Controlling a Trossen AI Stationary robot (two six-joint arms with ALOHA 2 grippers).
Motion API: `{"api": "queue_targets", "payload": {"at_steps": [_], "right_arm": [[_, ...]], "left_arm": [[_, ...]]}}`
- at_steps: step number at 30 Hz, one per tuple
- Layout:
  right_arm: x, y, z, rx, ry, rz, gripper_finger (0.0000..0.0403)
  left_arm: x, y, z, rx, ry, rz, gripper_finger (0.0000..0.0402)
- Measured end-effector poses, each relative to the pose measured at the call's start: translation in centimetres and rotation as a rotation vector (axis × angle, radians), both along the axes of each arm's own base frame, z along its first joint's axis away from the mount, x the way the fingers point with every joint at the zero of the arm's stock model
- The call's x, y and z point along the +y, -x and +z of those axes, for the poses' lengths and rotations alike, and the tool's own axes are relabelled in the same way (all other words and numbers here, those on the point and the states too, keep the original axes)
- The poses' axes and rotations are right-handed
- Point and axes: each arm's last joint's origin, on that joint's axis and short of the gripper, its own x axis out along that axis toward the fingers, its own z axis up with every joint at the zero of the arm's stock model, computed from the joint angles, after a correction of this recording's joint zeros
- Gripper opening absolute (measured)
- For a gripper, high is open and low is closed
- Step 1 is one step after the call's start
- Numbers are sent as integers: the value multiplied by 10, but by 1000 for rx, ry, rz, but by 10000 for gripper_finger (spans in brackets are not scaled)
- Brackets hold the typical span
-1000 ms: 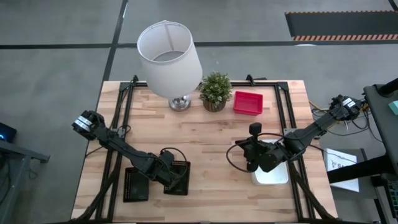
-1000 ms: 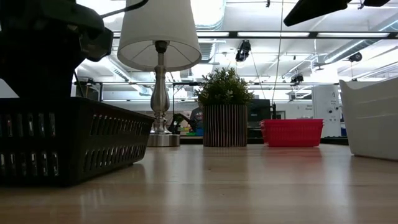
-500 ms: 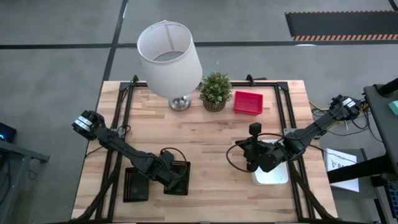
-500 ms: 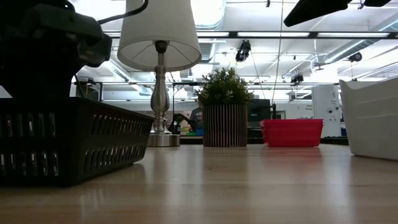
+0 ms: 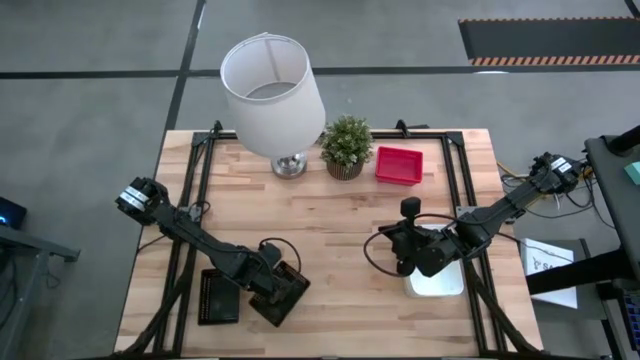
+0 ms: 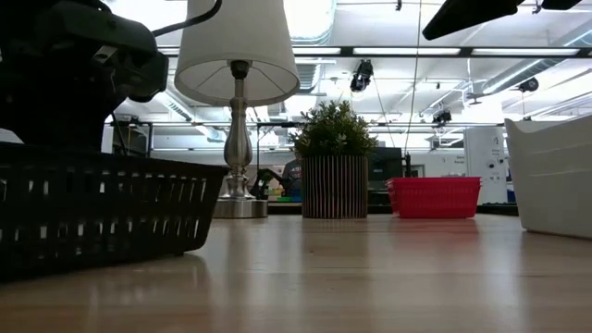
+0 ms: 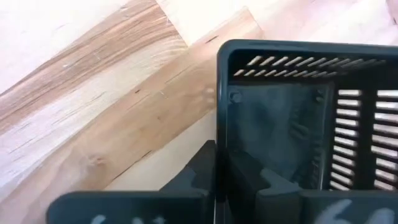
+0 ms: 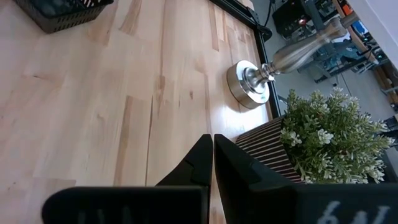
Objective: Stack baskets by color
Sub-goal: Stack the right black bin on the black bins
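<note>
Near the table's front left, a black mesh basket (image 5: 285, 297) stands turned cornerwise, with my left gripper (image 5: 271, 270) shut on its wall. A second black basket (image 5: 218, 297) rests flat on the table just left of it. A red basket (image 5: 398, 165) sits at the far side beside the plant. At the right, a white basket (image 5: 440, 282) rests on the table. My right gripper (image 5: 404, 255) hangs shut and empty above the wood by the white basket's left side. My left gripper has one finger inside the black basket (image 7: 252, 177) and one outside, closed on a side wall's rim (image 7: 221, 124) near a corner. The fingers come from above, slanting steeply down. The basket stays upright and level; I cannot tell whether its bottom is clear of the table.
A lamp with a white shade (image 5: 272, 82) and a potted plant (image 5: 346, 146) stand at the far middle. Bare wood lies between the two arms. Black frame rails (image 5: 190, 200) run along the table's left and right sides.
My left gripper has shut on the black basket's wall, having stood open around it a second ago. The basket has turned about from square with the table to cornerwise, one corner swinging toward the near edge.
</note>
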Motion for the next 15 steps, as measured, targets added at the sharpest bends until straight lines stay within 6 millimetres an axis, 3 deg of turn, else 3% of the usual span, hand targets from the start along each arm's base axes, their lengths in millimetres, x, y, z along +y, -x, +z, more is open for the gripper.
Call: {"api": "queue_targets", "payload": {"at_steps": [15], "right_arm": [[1,0,-1,16,-19,17,9]], "left_arm": [[-2,0,13,-47,13,-11,1]]}}
